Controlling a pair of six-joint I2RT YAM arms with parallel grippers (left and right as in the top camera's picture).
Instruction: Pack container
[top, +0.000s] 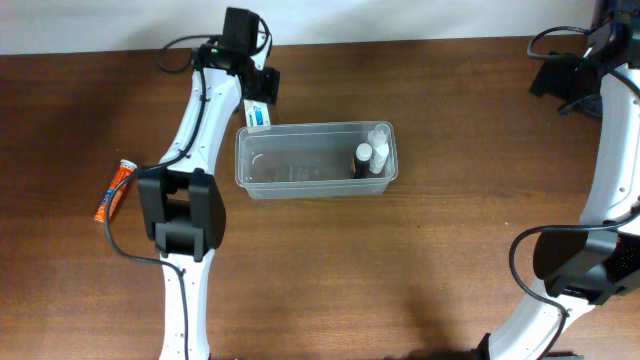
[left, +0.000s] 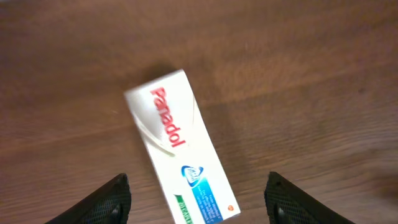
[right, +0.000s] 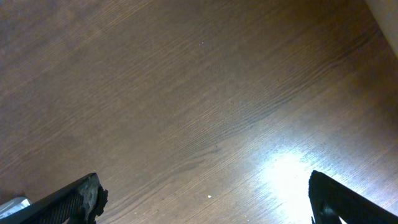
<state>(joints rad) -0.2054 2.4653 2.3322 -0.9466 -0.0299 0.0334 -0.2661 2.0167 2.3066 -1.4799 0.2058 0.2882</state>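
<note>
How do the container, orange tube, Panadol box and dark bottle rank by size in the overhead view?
1. Container
2. orange tube and Panadol box, unranked: left gripper partly covers the box
3. dark bottle, smallest

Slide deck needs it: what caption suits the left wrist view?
Open left gripper hovers over a white rectangular Panadol box lying on the brown wooden table.

Clear rect. container (top: 290, 172), upright, open-top
</note>
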